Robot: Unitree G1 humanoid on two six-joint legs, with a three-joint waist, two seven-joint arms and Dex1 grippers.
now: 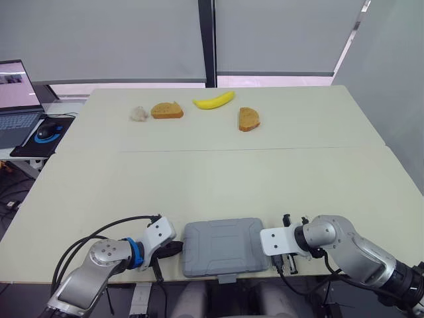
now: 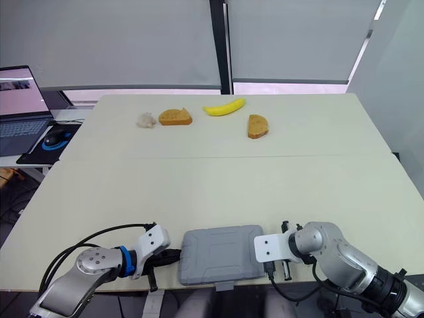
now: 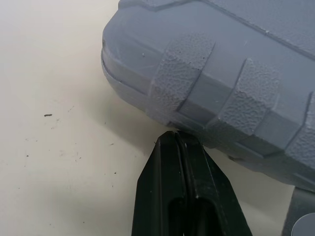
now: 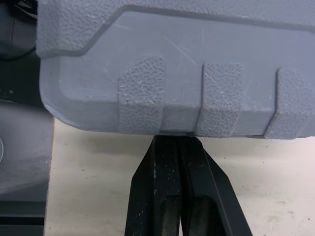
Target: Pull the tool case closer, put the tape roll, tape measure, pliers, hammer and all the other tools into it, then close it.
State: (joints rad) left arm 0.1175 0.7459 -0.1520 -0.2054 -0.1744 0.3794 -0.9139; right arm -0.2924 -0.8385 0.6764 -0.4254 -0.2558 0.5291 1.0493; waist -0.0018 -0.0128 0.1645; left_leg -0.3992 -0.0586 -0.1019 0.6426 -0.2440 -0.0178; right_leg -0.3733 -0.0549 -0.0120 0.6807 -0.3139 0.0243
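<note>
Left wrist view: left gripper (image 3: 175, 134), pinched together, closed tool case (image 1: 224, 245) at its tips; right gripper (image 4: 178, 139) likewise. Pull-closer step, seemingly; opening the lid probably comes next.

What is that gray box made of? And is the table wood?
The case looks like molded gray plastic with a matte finish: it has pebbly raised patches and fine scratches along its side. The table has a smooth, pale cream top with tiny dark scuffs. It is probably laminate or painted board, but no wood grain shows, so that is uncertain.
</note>
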